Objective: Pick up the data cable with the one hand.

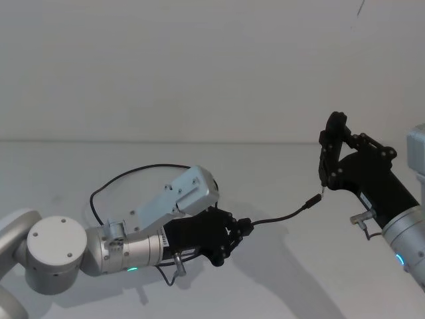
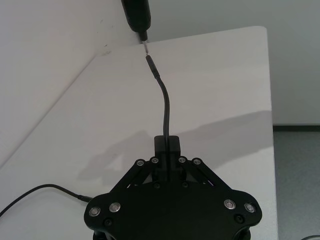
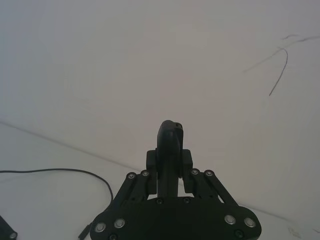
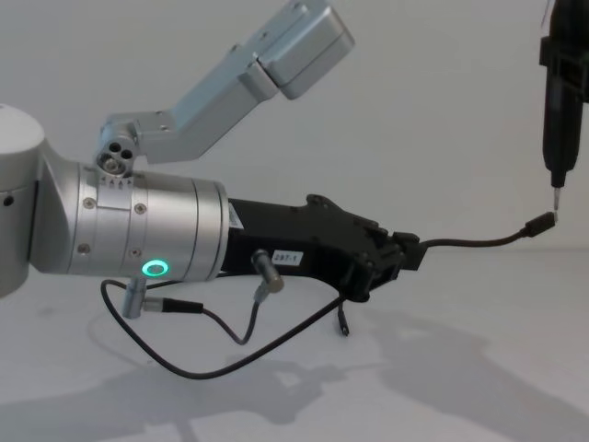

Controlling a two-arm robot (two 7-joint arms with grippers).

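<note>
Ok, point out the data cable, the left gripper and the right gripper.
data cable (image 1: pixel 279 216), head view, raised stretch past the fingers.
left gripper (image 1: pixel 244 227), head view, fingertips clamped on the cable.
right gripper (image 1: pixel 323 185), head view, fingertips gripping a black tool above the plug.

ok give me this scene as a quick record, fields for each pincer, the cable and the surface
left pincer: low over the table, shut on the data cable near one end
data cable: black; short free end sticks out toward the right pincer, plug raised off the table; the rest loops back on the table behind the left arm
right pincer: held level above the table, fingers gripping an upright black tool, its metal tip just above the cable's plug; whether they touch is unclear
table: white, plain
</note>
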